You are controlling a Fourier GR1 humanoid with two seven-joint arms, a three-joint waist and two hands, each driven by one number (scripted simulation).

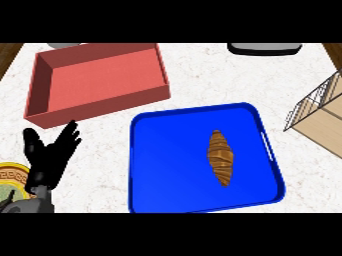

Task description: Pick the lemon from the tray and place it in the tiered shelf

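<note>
A blue tray (159, 165) lies on the marble counter at centre right. On it rests one long brown, ridged object like a croissant (220, 158); no lemon shows anywhere. The tiered shelf (335, 117), wire-sided with pale wooden boards, reaches in at the right edge, just right of the tray. My left hand (48, 156) stands at the lower left, left of the tray, its fingers straight and pointing up, holding nothing. My right hand does not appear in the view.
A red open box (41, 80) sits at the back left, behind my left hand. A gold-patterned plate (0, 180) pokes in at the lower left corner. A dark flat object (265, 48) lies at the counter's far edge.
</note>
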